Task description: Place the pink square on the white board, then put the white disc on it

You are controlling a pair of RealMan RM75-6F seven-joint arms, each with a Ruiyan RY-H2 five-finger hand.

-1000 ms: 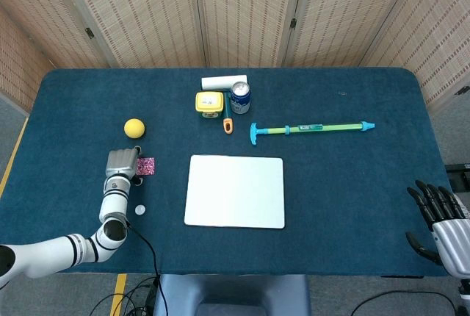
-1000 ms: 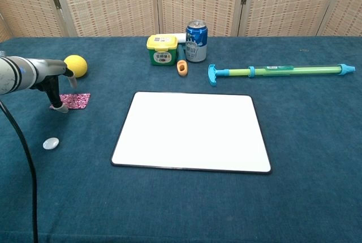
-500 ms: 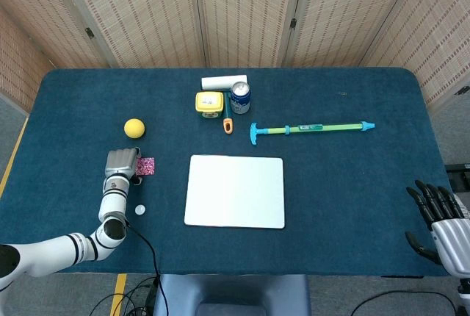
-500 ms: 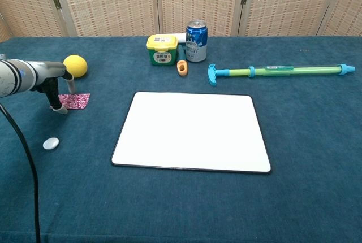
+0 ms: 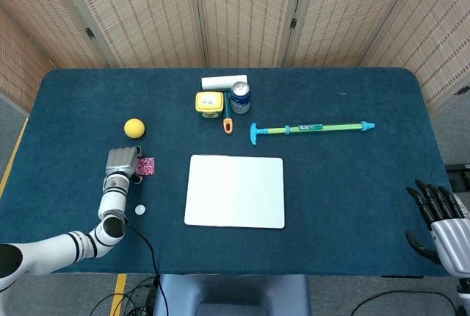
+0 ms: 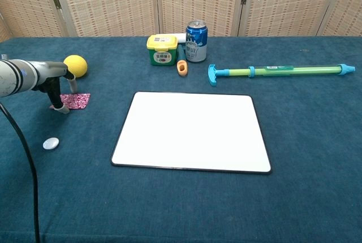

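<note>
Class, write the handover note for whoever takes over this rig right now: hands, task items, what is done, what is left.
Left robot hand: fingertips down at the pink square's left edge; a firm grip is not visible.
Right robot hand: open, idle at the table's right edge.
White disc: on the cloth, nearer the robot than the square.
White board: bare.
Done: nothing placed.
Left: square onto board, then disc on it.

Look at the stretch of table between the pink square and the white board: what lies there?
Nothing: between the pink square and the white board there is only bare blue table cloth, as both the chest and head views show.
</note>
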